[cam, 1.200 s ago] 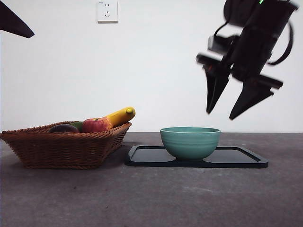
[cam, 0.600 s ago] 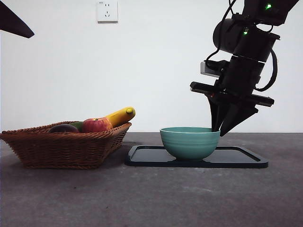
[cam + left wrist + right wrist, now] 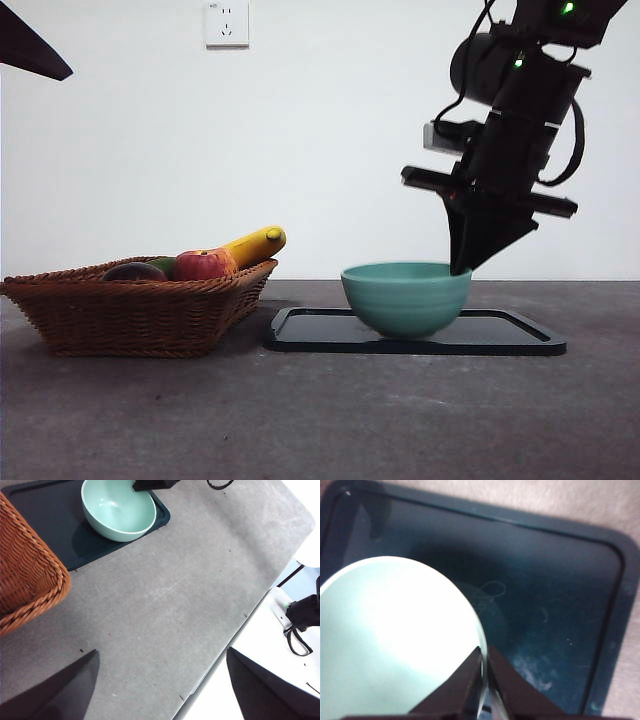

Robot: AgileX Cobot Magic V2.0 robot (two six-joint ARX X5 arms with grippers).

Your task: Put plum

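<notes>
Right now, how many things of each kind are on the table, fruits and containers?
Fruits: 4: plum, green fruit, apple, banana.
Containers: 3: basket, bowl, tray.
Total: 7.

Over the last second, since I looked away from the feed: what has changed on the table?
The right end effector came down from high above and shut on the green bowl at its rim, tipping it slightly up on the tray. The basket, plum, apple and banana stayed put; the left end effector waits, open.
</notes>
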